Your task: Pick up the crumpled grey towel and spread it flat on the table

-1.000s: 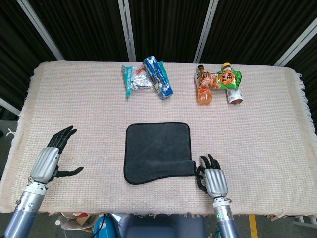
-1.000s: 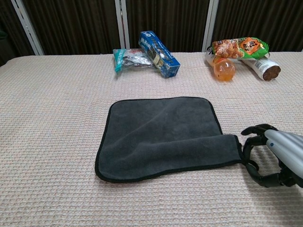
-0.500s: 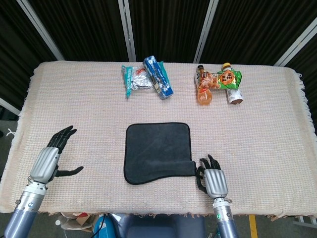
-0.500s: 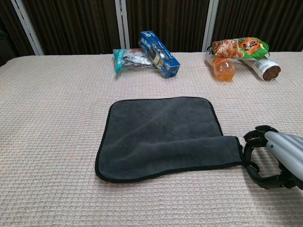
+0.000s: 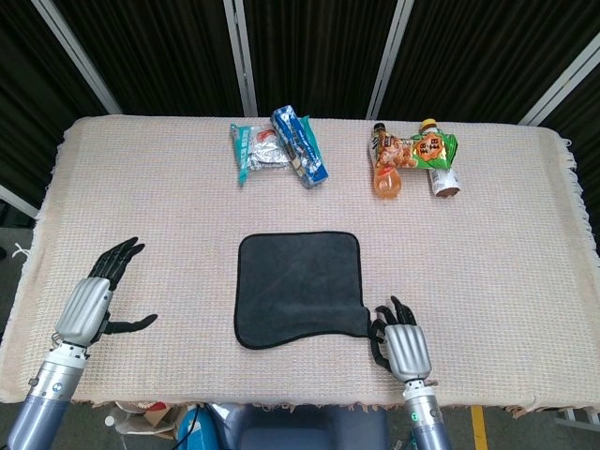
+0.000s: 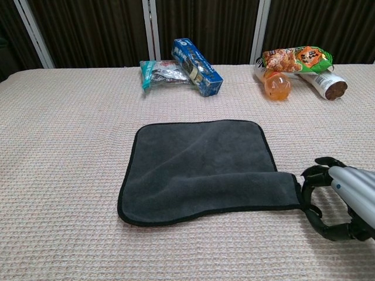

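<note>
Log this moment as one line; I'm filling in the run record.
grey towel: nearly flat, near-right corner stretched out | right robot hand: at that corner, grip unclear | left robot hand: open, apart

Both hands share one build: a silver-grey metal shell covers the back of each, ribbed with shallow lengthwise grooves, and slim black segmented fingers run out from it. The left hand (image 5: 87,307), at the near left of the head view, joins a short pale cylindrical wrist collar, and behind that comes a smooth blue-grey tubular forearm. The right hand (image 5: 400,339), at the near right, has the same silver back plate and black fingers; its wrist collar carries a small green light, with the blue-grey arm tube below. In the chest view the right hand (image 6: 338,199) shows a small blue dot on its glossy silver shell.
</note>
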Controlling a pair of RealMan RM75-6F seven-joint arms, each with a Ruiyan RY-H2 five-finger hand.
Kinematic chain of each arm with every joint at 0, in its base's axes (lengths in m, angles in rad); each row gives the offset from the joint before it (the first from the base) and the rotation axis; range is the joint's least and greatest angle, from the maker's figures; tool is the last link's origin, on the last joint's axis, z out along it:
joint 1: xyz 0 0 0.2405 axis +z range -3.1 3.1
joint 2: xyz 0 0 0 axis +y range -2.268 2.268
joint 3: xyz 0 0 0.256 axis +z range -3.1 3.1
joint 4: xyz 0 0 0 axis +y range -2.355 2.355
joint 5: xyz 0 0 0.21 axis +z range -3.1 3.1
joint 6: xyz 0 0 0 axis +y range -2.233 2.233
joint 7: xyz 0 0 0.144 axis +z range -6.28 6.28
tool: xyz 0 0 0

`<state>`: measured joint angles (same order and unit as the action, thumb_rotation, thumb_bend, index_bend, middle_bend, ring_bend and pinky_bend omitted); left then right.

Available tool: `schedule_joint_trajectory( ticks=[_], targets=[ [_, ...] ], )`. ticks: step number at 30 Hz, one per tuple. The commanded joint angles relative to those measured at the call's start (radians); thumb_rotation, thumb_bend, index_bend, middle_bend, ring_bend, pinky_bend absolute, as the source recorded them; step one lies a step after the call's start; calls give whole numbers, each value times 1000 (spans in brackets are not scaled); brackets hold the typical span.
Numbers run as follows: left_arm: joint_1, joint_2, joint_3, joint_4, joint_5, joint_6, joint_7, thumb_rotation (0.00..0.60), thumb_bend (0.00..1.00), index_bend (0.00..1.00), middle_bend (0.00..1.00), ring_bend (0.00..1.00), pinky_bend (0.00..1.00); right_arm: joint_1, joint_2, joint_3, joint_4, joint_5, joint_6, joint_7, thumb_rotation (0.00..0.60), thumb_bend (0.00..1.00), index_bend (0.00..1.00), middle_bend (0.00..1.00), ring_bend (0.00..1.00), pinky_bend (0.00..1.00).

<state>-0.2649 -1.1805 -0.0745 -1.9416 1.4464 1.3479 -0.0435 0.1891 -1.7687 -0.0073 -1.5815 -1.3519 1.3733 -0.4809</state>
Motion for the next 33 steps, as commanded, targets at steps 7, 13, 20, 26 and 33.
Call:
schedule_joint_trajectory(
  ticks=[7,13,20,26,33],
  targets=[
    [3,1,2,-2,6,3,-1,600,41,76,0,0,0,-22,5,-29,15,-28,16,12,600,491,770,280,62,137],
    [2,1,3,0,8,1,-1,600,41,76,0,0,0,-33,19,-40,12,-44,26,18,600,491,770,280,62,137],
    [3,-2,5,-1,10,1,6,600,41,76,0,0,0,-39,43,-39,-13,-53,31,19,600,491,770,280,62,137],
    [4,-2,5,-2,10,1,8,600,40,76,0,0,0,-49,59,-51,-31,-49,28,-5,600,491,770,280,62,137],
    [5,-1,5,-2,10,1,7,600,41,76,0,0,0,-58,66,-64,-45,-44,22,-38,600,491,770,280,62,137]
  ],
)
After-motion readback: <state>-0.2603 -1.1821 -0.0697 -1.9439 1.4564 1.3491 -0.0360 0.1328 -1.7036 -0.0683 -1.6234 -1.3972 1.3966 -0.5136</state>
